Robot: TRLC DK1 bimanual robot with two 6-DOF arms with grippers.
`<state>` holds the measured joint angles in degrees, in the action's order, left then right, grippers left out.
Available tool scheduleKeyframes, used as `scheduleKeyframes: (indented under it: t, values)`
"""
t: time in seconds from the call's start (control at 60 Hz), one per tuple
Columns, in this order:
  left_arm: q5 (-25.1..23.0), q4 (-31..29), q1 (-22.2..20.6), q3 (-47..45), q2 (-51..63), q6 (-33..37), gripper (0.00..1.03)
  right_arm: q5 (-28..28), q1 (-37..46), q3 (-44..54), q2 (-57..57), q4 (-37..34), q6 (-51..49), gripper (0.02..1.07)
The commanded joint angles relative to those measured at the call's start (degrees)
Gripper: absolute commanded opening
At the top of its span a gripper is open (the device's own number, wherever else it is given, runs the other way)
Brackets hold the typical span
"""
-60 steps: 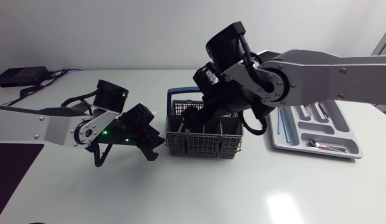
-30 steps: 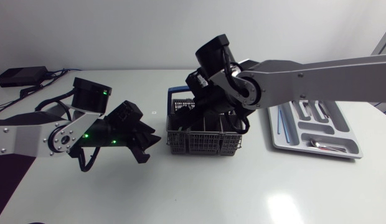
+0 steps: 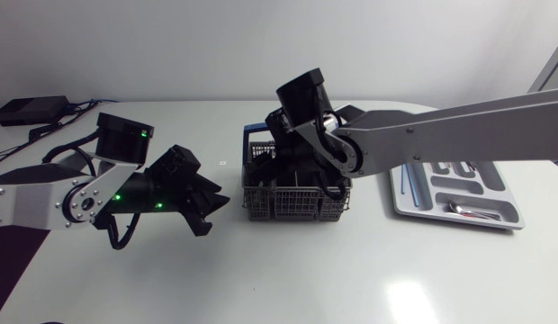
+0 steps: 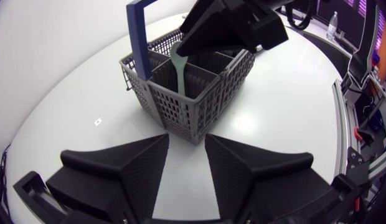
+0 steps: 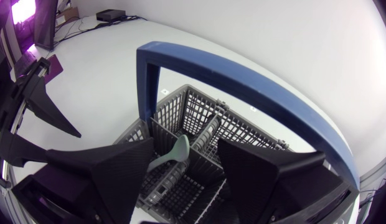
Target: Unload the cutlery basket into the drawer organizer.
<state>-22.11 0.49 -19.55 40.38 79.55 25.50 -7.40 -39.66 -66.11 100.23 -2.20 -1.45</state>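
The right gripper [image 5: 185, 148] hangs spread over the cutlery basket [image 3: 297, 205], a pale green utensil's head [image 5: 171, 158] standing loose between its fingers. The left gripper [image 4: 187, 168] sits parted near the basket, with the drawer organizer [image 3: 441, 213] on the basket's far side.

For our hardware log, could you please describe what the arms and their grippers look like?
The left arm and right arm: silver-grey links, black joints, black cables; green lights on the left. The left gripper and right gripper: matte black, two broad wedge-shaped fingers.

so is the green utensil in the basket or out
In. The green utensil stands in a compartment of the basket, its head between the open fingers of the right gripper.
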Motion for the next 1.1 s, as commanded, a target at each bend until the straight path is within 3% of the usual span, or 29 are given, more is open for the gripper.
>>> scheduleKeyframes:
  t: [0.0, 0.183, 0.467, 0.6, 0.733, 1.083]
  values:
    - [-0.8, 0.7, 0.2, -2.1, -1.1, -1.2, 0.43, -1.1, -0.4, 2.9, 0.5, 2.2, 1.6, 0.7]
    - [-0.9, 1.5, 0.3, -3.0, -1.1, -1.6, 0.43, -1.7, -0.2, 6.8, 0.2, 7.7, 2.2, 0.69]
    - [-0.8, 2.8, 0.3, -3.8, -1.1, -2.1, 0.43, -0.7, -0.2, 8.2, 0.8, 12.0, 3.2, 0.45]
    - [-0.9, 3.6, 0.3, -4.3, -1.1, -2.6, 0.43, 1.0, -0.4, 8.1, 2.0, 12.7, 3.7, 0.42]
    - [-0.9, 3.6, 0.2, -4.4, -1.1, -2.7, 0.43, 2.5, -0.4, 8.0, 2.4, 12.9, 3.8, 0.22]
    - [-0.9, 3.6, 0.2, -4.8, -1.5, -2.8, 0.43, 3.1, -1.1, 10.9, 1.6, 17.6, 2.3, 0.11]
